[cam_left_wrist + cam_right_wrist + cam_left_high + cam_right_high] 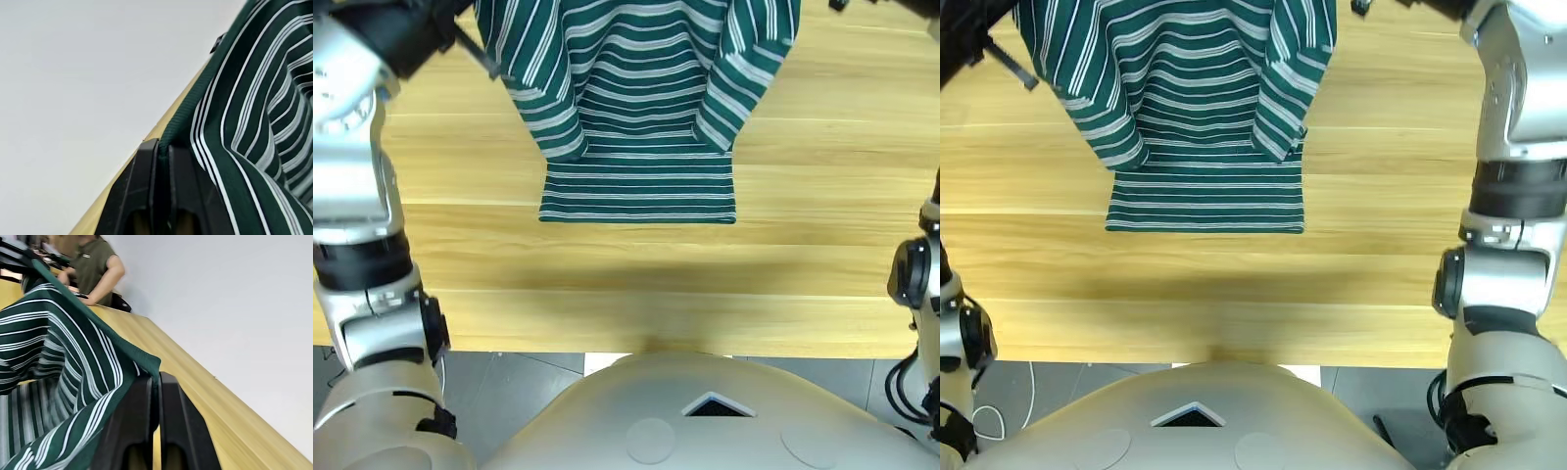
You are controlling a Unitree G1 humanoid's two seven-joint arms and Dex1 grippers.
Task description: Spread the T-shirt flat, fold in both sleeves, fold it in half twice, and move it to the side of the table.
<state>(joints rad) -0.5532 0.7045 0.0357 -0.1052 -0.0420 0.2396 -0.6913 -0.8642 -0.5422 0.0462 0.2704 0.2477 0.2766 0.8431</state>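
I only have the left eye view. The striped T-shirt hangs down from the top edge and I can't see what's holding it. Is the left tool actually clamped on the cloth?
Observer: Yes. In the left wrist view the left tool is shut on the T-shirt, with its plain green collar pinched between the fingers.
Operator: And the right side?
Observer: The right wrist view shows the right tool shut on a green corner of the collar too. The striped cloth drapes away from it above the table.
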